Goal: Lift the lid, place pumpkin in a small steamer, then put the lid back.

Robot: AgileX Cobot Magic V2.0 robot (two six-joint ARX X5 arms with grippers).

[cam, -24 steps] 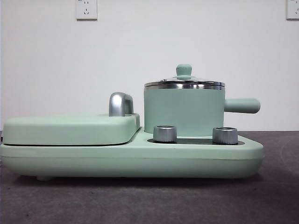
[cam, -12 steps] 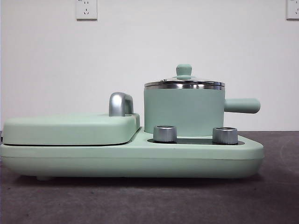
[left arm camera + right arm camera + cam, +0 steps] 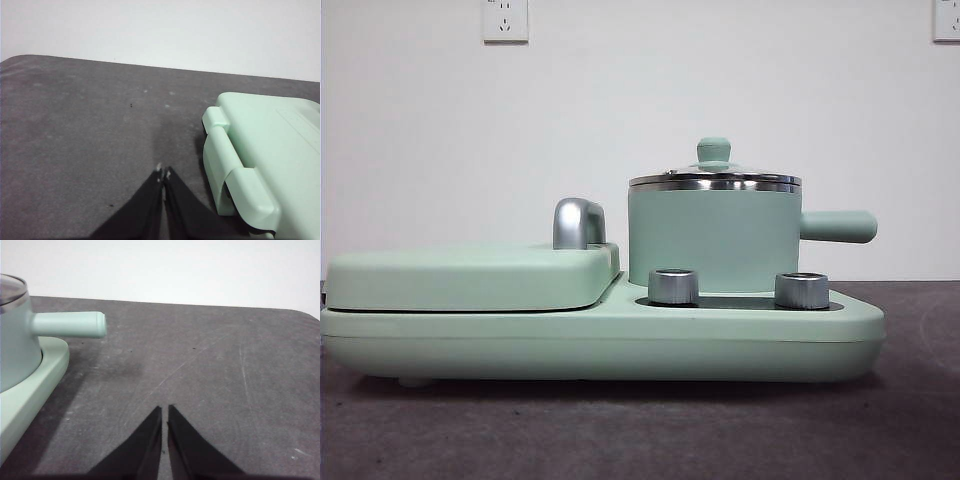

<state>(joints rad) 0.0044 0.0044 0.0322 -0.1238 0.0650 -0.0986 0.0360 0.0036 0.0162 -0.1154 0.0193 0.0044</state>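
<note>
The small steamer (image 3: 713,240), a mint-green pot with a stubby side handle (image 3: 838,226), stands on the right half of the cooker base. The lid (image 3: 714,178) sits on it, with its steel rim and mint knob (image 3: 713,150) upright. The pot and handle also show in the right wrist view (image 3: 17,342). The pumpkin is out of view. My left gripper (image 3: 163,175) is shut and empty over bare table beside the grill end. My right gripper (image 3: 164,410) is shut and empty over the table, apart from the pot handle. Neither gripper shows in the front view.
The wide mint-green grill unit (image 3: 470,275) with its flat cover and a steel handle (image 3: 578,223) fills the left of the base (image 3: 600,345). Two steel dials (image 3: 673,286) stand before the pot. The grill end shows in the left wrist view (image 3: 260,150). Grey table (image 3: 200,355) lies around.
</note>
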